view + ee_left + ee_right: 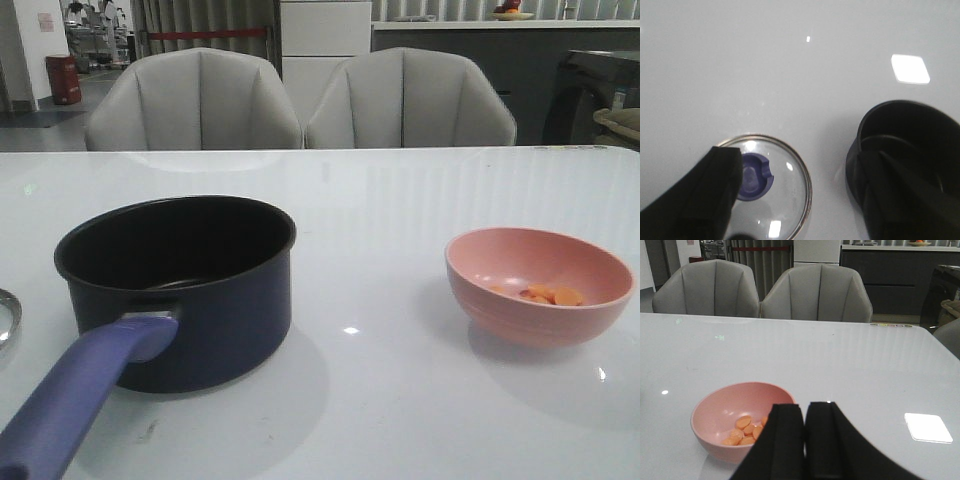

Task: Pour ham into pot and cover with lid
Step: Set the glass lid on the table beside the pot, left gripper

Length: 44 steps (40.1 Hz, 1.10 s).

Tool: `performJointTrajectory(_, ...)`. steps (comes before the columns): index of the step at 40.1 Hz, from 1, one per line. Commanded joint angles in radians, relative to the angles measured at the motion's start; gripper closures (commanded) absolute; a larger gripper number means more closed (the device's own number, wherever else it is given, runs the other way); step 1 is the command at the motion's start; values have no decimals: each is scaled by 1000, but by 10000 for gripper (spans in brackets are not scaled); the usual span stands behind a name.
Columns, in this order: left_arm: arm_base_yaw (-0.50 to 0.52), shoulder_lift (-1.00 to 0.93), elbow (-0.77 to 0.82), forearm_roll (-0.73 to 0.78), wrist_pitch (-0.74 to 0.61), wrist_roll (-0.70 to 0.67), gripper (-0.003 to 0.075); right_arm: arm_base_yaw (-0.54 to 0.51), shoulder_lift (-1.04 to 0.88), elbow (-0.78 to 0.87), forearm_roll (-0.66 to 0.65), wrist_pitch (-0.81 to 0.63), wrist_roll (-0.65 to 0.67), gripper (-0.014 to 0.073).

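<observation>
The dark navy pot (180,290) stands at the table's left, its purple-blue handle (70,400) pointing toward the near edge. Several orange ham (550,295) slices lie in a pink bowl (535,325) at the right. Only the rim of the glass lid (5,320) shows at the far left. In the left wrist view, my left gripper (801,155) hangs open above the lid (785,175); one finger overlaps the blue knob (756,177), the other the pot (910,130). My right gripper (805,406) is shut on nothing, just beside the bowl (720,405) and ham (745,430).
The white glossy table (380,230) runs back to a far edge, with two grey chairs (195,100) (410,100) behind it. Neither gripper shows in the front view.
</observation>
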<state>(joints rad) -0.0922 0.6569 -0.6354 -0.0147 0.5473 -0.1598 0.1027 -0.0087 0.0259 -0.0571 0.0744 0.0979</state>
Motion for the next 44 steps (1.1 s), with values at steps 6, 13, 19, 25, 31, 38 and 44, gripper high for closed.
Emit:
performJointTrajectory(6,-21,-284,154,15,-214,0,199,-5,-20,10,-12,-85,-4,433)
performJointTrajectory(13,-95,-483,265,42,-293,0,199,-5,-20,10,-12,-85,-4,433)
performJointTrajectory(19,-148,-582,327,134,-314,0,199,-5,-20,10,-12,-90,-4,433)
performJointTrajectory(25,-175,-604,367,149,-346,0,199,-5,-20,9,4,-181,-3,433)
performJointTrajectory(31,-175,-604,370,149,-350,0,199,1,25,-56,107,-104,11,433)
performJointTrajectory(38,-175,-604,372,149,-358,0,199,3,208,-226,115,38,11,433)
performJointTrajectory(44,-175,-604,372,149,-358,0,199,3,341,-322,116,175,11,433)
